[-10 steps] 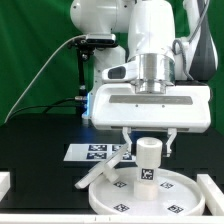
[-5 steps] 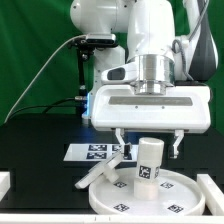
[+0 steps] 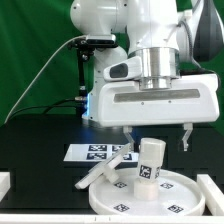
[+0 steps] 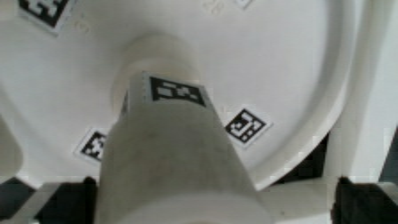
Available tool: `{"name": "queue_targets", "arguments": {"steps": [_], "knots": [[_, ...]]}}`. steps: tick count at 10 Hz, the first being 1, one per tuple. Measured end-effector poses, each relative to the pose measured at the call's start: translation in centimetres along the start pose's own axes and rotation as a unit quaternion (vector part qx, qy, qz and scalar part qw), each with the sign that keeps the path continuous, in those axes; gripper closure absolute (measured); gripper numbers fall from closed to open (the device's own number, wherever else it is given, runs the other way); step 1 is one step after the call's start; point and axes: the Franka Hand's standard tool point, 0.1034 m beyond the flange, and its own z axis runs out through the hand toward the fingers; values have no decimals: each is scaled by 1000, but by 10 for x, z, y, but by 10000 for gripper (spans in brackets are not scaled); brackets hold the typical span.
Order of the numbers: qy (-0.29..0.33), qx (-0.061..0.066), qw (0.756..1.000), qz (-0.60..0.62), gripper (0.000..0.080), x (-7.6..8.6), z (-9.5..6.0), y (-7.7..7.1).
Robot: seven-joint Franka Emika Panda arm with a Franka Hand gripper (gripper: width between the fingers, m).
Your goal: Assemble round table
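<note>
Panda arm's gripper hangs just above the thick leg, jaws wide apart and gripping nothing. The leg stands approx. at the centre of the round disc on the black table, leaning slightly. The cross-shaped foot piece rests against the disc's rim, on the exterior view's left. The marker board lies just behind. Wrist cam: dark fingertips flank the leg w/o touching.

No words or numbers are legible; only coded square tags on leg, disc and marker board.
</note>
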Motion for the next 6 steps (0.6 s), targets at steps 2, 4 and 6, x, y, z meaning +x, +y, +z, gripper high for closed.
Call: {"name": "queue_targets", "arguments": {"steps": [2,4,6], "knots": [[-55,0,998,-7,151,2,-1,10],[-103,-4,995,-9,151,-9,4,22],[-85,-7,996,-10,151,-6,6,19]]}}
